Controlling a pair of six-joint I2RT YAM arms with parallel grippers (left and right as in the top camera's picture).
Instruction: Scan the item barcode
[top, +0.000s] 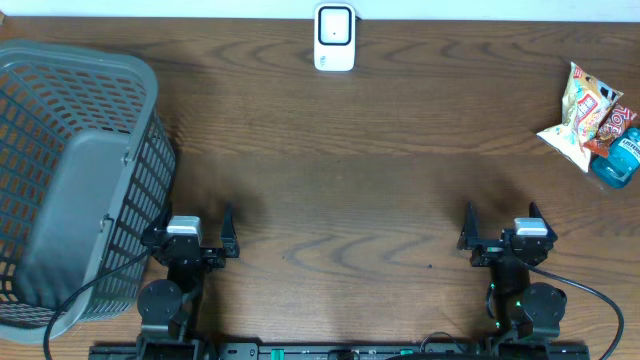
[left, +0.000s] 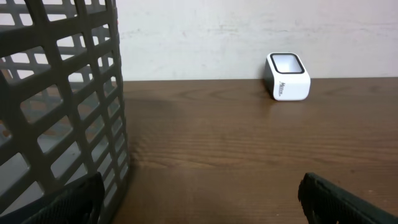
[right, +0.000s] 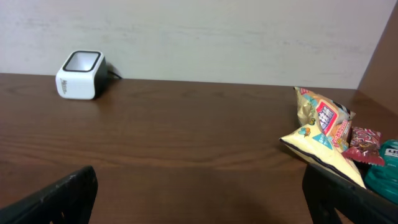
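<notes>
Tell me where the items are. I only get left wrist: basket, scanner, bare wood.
Observer: Overhead shows a snack bag at the far right corner of the table, well right of the scanner.
Operator: Just the one?
Observer: No. A red packet and a blue bottle sit bunched at its right side.
Operator: Right gripper holding anything?
Observer: No. The right gripper is open and empty, at the near edge, well short of the bag.
</notes>
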